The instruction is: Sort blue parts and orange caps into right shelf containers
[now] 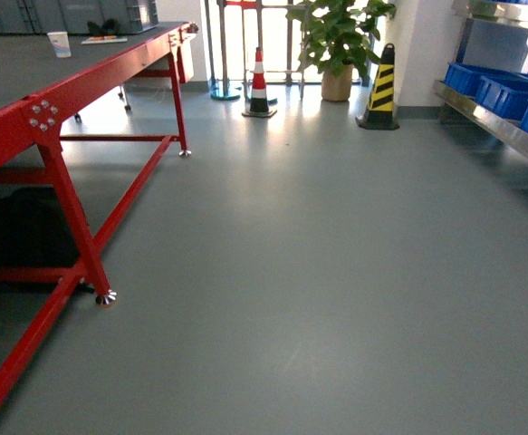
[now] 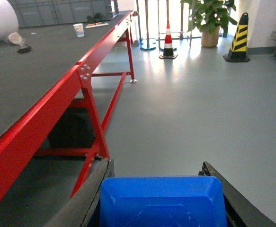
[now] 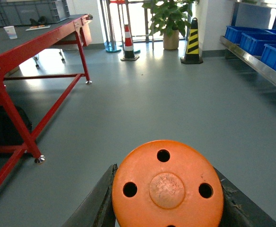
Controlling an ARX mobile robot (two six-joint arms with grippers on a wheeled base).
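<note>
Parts: one blue part (image 2: 160, 201) held in the left jaws, one orange cap (image 3: 167, 185) held in the right jaws.
Three blue crates (image 1: 508, 93) sit on the shelf (image 1: 496, 127); red-framed surface (image 1: 28, 77) left, grey floor (image 1: 318, 263), two cones.

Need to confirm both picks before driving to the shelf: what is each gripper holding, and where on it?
Left gripper holds a blue part, clamped by its two sides. Right gripper holds an orange cap, pinched across its round side, holed top facing the camera.
</note>
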